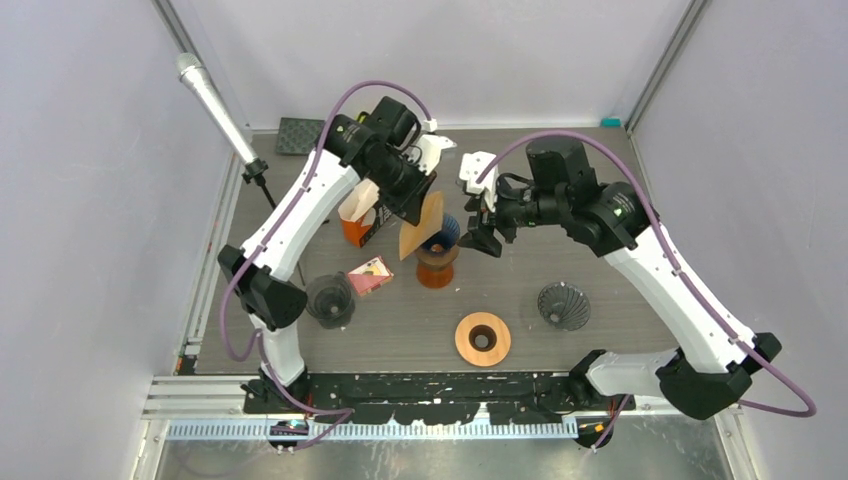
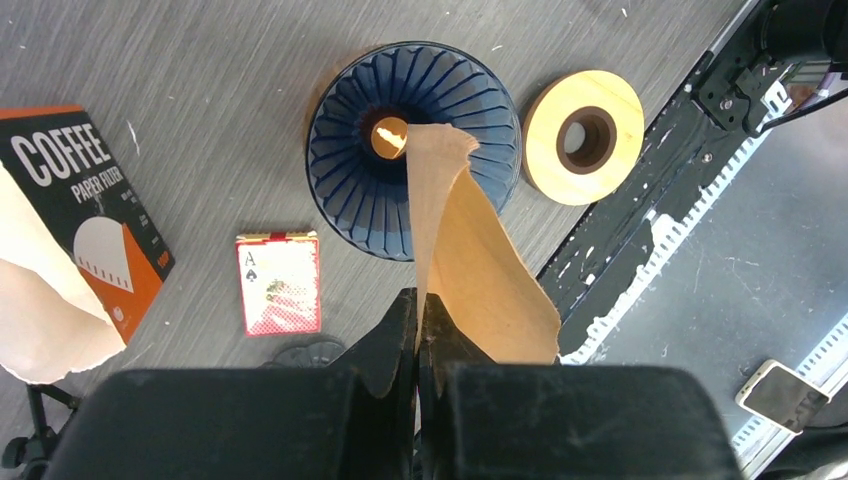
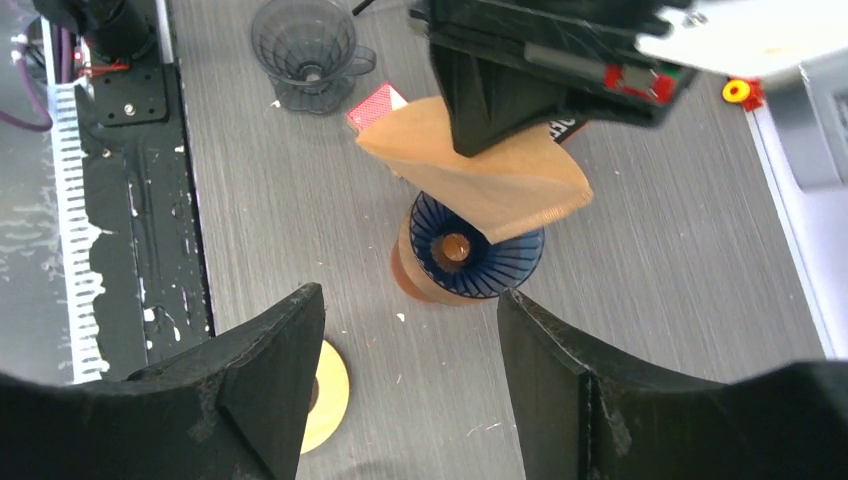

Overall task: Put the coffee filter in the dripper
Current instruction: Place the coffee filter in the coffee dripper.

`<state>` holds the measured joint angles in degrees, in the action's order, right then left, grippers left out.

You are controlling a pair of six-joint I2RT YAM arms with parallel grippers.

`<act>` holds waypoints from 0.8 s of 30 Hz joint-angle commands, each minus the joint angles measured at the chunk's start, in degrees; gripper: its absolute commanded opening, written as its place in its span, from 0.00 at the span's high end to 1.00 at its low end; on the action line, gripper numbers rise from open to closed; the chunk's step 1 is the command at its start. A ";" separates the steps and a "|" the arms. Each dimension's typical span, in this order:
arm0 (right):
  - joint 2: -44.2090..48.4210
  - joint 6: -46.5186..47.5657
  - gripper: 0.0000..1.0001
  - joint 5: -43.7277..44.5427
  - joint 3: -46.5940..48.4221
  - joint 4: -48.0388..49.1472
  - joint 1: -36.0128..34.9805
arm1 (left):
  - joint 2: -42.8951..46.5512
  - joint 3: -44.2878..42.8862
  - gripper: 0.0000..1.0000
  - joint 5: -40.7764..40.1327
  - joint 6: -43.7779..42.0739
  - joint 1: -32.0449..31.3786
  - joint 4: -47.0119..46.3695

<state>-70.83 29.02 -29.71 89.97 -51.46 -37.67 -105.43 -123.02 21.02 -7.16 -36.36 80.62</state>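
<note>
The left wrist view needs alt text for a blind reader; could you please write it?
The left claw, shut on a brown filter, holds its tip over a blue dripper. A wooden ring, card pack and filter box lie nearby.

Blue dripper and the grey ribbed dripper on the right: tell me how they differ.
The blue dripper sits raised on an orange-brown base; the grey ribbed dripper rests directly on the table. The left fingers hold a brown coffee filter over the blue dripper; nothing hangs over the grey one. Both are ribbed cones.
</note>
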 commanded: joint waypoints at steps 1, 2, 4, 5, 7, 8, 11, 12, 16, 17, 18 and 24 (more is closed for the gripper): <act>-3.14 6.24 0.31 0.40 5.42 -3.90 -2.62 | -1.65 -4.70 1.00 1.38 -1.74 -0.21 2.79; -3.88 7.37 0.31 1.22 6.39 -4.79 -3.41 | -2.27 -5.41 0.99 1.74 -1.76 -0.28 3.01; -5.61 9.71 0.31 3.10 8.34 -6.67 -4.72 | -3.14 -6.78 0.97 2.29 -2.06 -0.25 3.42; -6.36 10.65 0.30 3.69 9.61 -7.53 -5.32 | -3.60 -7.27 0.97 2.46 -2.15 -0.21 3.59; -7.78 12.28 0.30 5.13 11.19 -8.87 -6.48 | -4.30 -8.01 0.96 3.28 -2.36 -0.20 3.90; -8.50 13.01 0.30 5.83 11.94 -9.40 -6.99 | -4.73 -8.22 0.95 3.75 -2.46 -0.23 4.07; -11.10 15.63 0.29 8.24 14.63 -12.33 -8.87 | -5.53 -8.45 0.95 4.74 -2.61 -0.28 4.28; -11.77 16.56 0.29 9.00 15.44 -13.17 -9.57 | -5.76 -8.58 0.95 4.86 -2.60 -0.34 4.28; -14.41 20.80 0.28 13.31 17.95 -16.13 -12.50 | -6.10 -9.07 0.95 5.49 -3.01 -0.53 4.58; -15.22 21.76 0.28 14.61 18.68 -16.84 -13.17 | -6.19 -9.14 0.95 5.67 -3.11 -0.62 4.67; -15.93 22.62 0.28 15.66 19.46 -17.50 -13.81 | -6.23 -9.17 0.95 5.73 -3.19 -0.68 4.64; -21.07 26.95 0.29 19.72 25.51 -22.30 -15.49 | -6.35 -9.12 0.95 5.82 -3.82 -1.26 5.08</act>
<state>-89.89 51.27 -14.98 110.28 -69.54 -52.29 -112.12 -129.88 25.15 -9.72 -37.10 84.47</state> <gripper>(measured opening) 0.715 0.045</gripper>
